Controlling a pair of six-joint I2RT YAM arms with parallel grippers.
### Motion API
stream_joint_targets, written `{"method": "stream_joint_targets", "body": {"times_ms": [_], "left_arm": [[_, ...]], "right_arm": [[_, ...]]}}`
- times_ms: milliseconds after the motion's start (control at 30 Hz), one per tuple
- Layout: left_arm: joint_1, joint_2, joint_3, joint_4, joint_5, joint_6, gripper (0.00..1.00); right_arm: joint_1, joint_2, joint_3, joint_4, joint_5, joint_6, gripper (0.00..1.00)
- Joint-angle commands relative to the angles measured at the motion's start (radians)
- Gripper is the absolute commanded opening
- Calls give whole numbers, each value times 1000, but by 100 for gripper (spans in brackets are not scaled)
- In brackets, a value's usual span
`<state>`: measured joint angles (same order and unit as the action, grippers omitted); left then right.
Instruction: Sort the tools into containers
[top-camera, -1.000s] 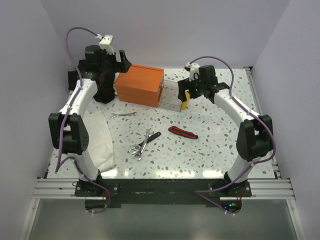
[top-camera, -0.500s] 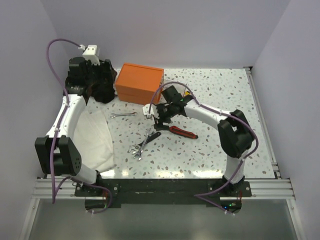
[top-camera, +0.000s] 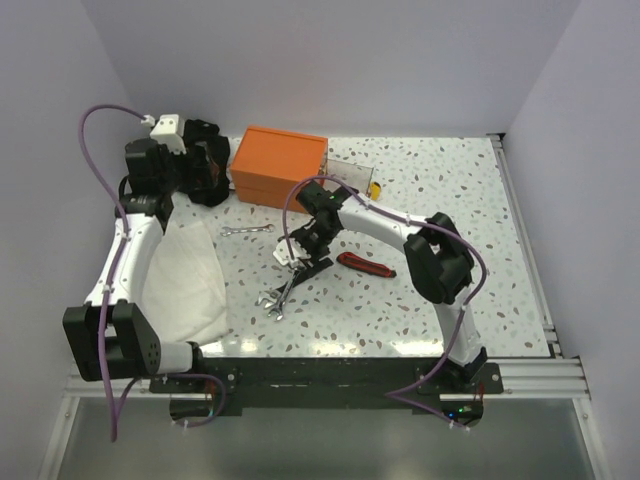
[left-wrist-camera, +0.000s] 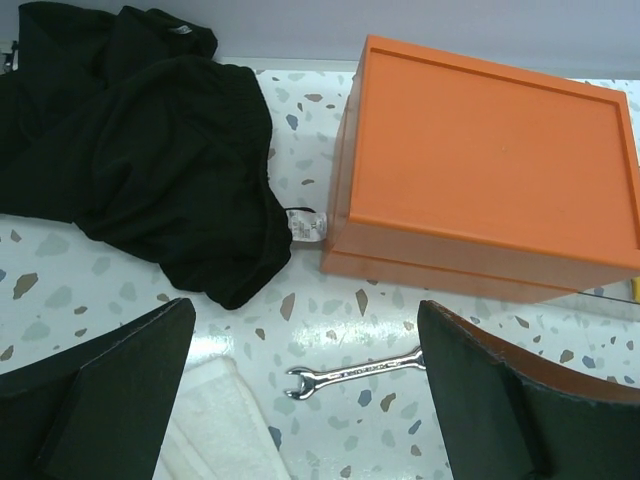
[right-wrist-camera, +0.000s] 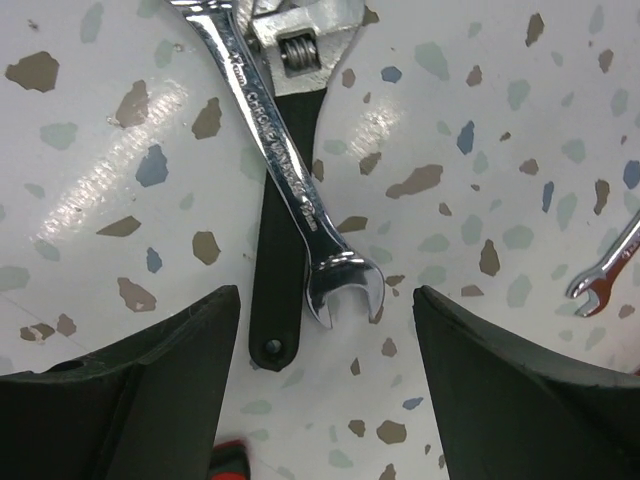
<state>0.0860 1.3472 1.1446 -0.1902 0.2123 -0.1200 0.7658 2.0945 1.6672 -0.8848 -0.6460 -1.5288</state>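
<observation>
right tool (top-camera: 298, 252): low over wrenches (top-camera: 279, 294) | red-and-black knife (top-camera: 366, 264): just beside

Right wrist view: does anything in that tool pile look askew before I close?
Yes. A silver wrench lies slanted across the dark-handled tool, overlapping it, and both sit between the fingers of the open right pincer. Closing here could catch the two together.

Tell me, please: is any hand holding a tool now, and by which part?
Nothing is held. The left hand hangs open above the table. The right hand is open over the silver wrench and dark-handled tool, touching neither.
</observation>
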Motion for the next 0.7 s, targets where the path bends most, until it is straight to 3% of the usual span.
{"method": "stream_joint_targets", "body": {"times_ms": [0,300,533,667], "left_arm": [[29,-48,-20,28,4,-9,99],[80,-103,-91,54,48,-61,98],[90,-143,-143,78,56,-83,98],[93,-158,-166,84,56,-81,98]], "right_arm": [[30,41,66,-94,-24,-48,70],[67,116,112,-62,-24,39,68],[72,216,230,-204,11,30,41],[76,228,218,-237,66,21,34]]}}
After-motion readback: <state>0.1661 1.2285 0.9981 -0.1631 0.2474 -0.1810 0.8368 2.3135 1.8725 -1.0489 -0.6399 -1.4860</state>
